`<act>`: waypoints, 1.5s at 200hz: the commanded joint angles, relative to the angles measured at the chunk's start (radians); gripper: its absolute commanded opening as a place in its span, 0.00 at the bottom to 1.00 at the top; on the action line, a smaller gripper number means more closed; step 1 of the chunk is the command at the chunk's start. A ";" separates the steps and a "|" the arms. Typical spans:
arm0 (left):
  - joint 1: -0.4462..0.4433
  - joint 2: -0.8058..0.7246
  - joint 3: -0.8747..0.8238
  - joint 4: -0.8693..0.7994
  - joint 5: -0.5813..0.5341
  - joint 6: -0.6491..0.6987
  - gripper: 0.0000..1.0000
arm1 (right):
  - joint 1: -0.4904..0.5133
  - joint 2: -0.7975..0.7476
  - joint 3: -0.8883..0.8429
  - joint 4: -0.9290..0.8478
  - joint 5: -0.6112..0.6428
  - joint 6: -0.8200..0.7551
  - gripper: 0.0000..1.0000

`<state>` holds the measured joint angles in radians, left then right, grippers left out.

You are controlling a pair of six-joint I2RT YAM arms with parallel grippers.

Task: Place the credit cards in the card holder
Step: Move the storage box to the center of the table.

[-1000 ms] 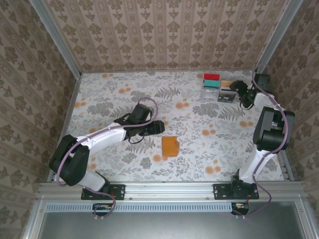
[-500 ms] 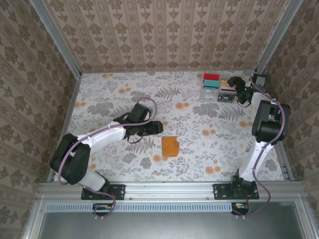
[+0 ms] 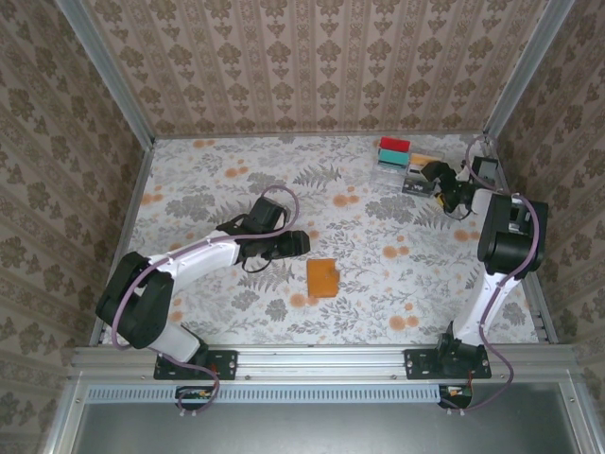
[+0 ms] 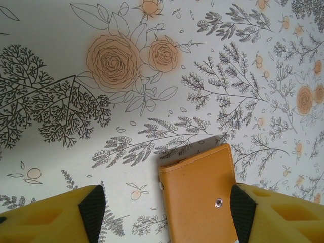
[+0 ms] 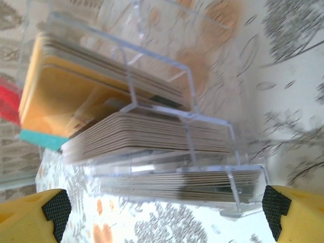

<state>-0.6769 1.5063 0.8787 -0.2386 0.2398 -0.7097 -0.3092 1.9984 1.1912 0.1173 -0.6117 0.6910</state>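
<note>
Right claw [image 5: 164, 210] is spread wide with nothing gripped. The clear stand [image 5: 212, 152] sits straight ahead of it, roughly framed by the two fingertips. The cards [image 5: 152, 134] are packed on edge inside that stand in tight stacks, with orange, teal and red ones further ahead and off to the claw's left.

Biggest worry: with the cards squeezed that close together, two or three could easily get pinched at once instead of one. The stand's see-through walls could also get grabbed by mistake, since they reach out past the card edges. It looks light too, so it could be shoved along the table [image 3: 208, 189] or tipped over if it's bumped on the way in, and then the cards get spilled.

Left claw [image 4: 164, 207] is released as well, nothing held. The wallet [image 4: 200, 197] lies flat on the table below its fingers, shifted toward the right one. That pad isn't touching the wallet's edge. The wallet appears folded shut, with the snap [image 4: 218, 202] facing up. If the claw is closed from here, it would close on air above the wallet, and no card can be slotted into a closed wallet.
</note>
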 commanded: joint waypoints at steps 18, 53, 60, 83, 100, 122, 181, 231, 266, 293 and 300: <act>0.008 -0.005 -0.003 0.013 0.015 0.008 0.69 | 0.088 -0.079 -0.039 -0.006 -0.119 -0.061 1.00; 0.008 0.001 -0.007 0.018 0.016 0.008 0.69 | 0.174 -0.117 -0.073 -0.036 -0.105 -0.076 0.99; 0.008 0.001 -0.009 0.017 0.016 0.009 0.69 | 0.186 -0.133 -0.075 -0.065 -0.082 -0.092 0.99; 0.008 -0.004 -0.013 0.013 0.013 0.012 0.69 | 0.193 -0.222 -0.084 -0.167 0.056 -0.150 0.96; 0.008 -0.007 -0.019 0.014 0.010 0.015 0.69 | 0.191 -0.289 -0.035 -0.296 0.182 -0.237 0.92; 0.008 -0.003 -0.017 0.018 0.010 0.018 0.69 | 0.183 -0.313 0.090 -0.436 0.323 -0.318 0.84; 0.013 0.018 0.013 0.015 0.015 0.028 0.69 | 0.139 -0.076 0.429 -0.508 0.327 -0.312 0.76; 0.019 0.019 0.020 0.000 0.015 0.034 0.69 | 0.132 0.199 0.752 -0.597 0.215 -0.292 0.70; 0.023 0.014 0.010 -0.006 0.012 0.034 0.69 | 0.129 0.289 0.859 -0.625 0.185 -0.304 0.73; 0.025 0.016 0.007 -0.004 0.014 0.030 0.69 | 0.128 0.348 0.906 -0.649 0.101 -0.302 0.73; 0.026 0.016 0.007 -0.004 0.016 0.030 0.69 | 0.128 0.357 0.907 -0.649 0.088 -0.302 0.73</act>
<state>-0.6594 1.5158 0.8715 -0.2329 0.2432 -0.7017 -0.1799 2.3184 2.0548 -0.4873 -0.4274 0.3946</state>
